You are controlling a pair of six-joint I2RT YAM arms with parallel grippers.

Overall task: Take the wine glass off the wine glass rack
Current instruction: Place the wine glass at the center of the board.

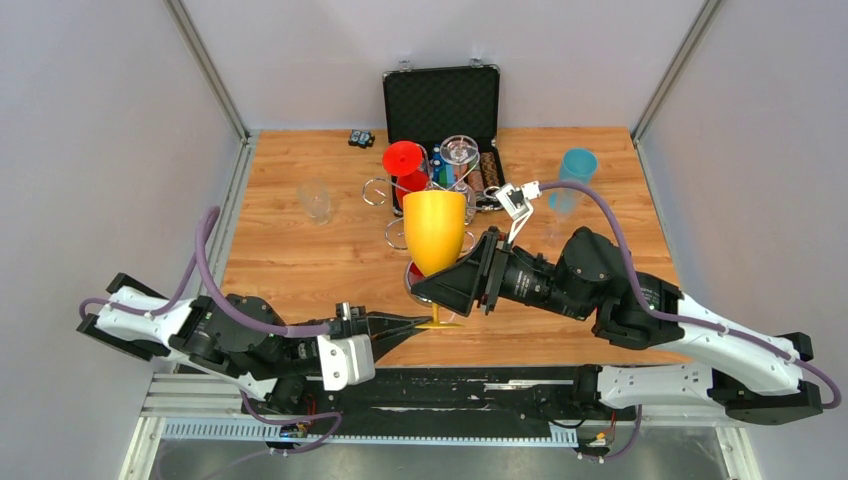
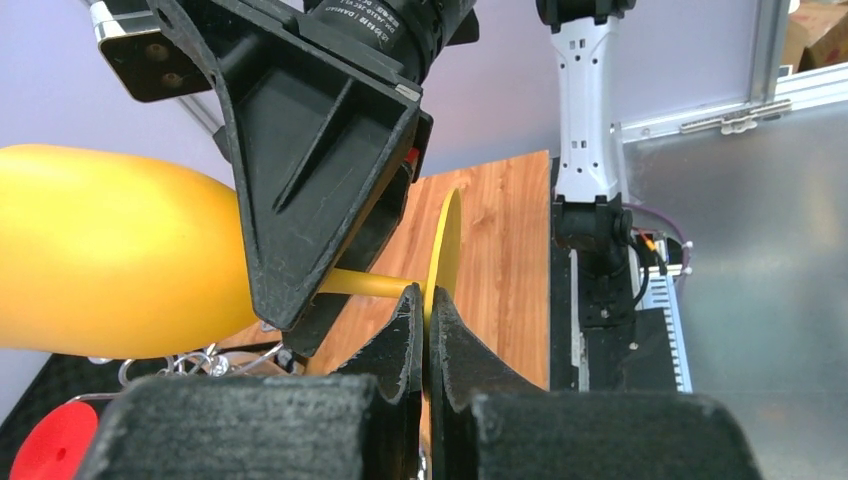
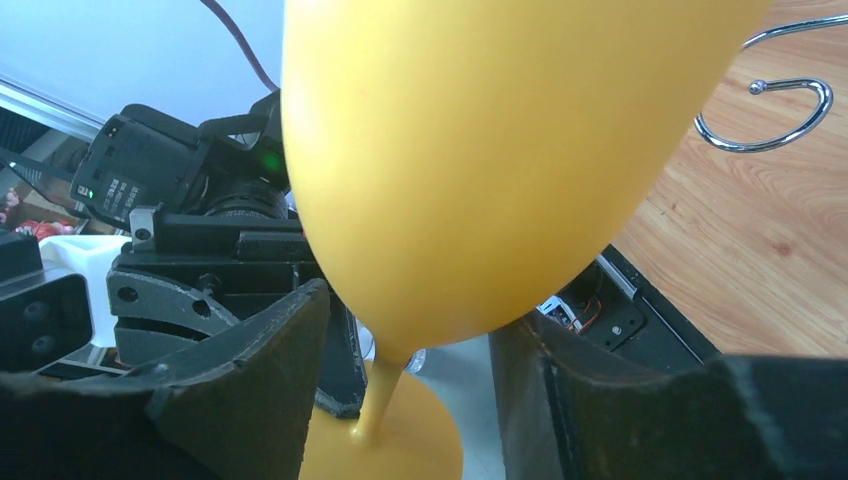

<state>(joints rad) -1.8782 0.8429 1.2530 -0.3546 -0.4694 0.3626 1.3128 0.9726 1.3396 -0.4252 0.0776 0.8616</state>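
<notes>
The left gripper (image 2: 428,300) is clenched on the rim of the wine glass's (image 3: 470,150) foot (image 2: 447,250), the thin yellow disc pinched edge-on between its pads. From that pinch the stem (image 2: 370,285) runs off to the side of the fingers to the yellow bowl.

The right gripper (image 3: 410,320) straddles the low, narrowing part of the bowl, one finger on each side and close against it. Whether the pads actually press the bowl or only flank it, I cannot tell.

Beyond the right fingers, past the bowl, a curled wire arm of the wine glass rack (image 3: 828,100) shows over the wood with a gap between it and the glass. Farther out, a red glass (image 1: 405,160) and a clear glass (image 1: 458,150) sit at the rack, in front of the black case (image 1: 440,100).

The lift-off looks largely done, since the yellow glass appears free of the arms and carried by its foot. What remains is bringing it fully away from the rack and setting it down upright on the table (image 1: 300,270).
</notes>
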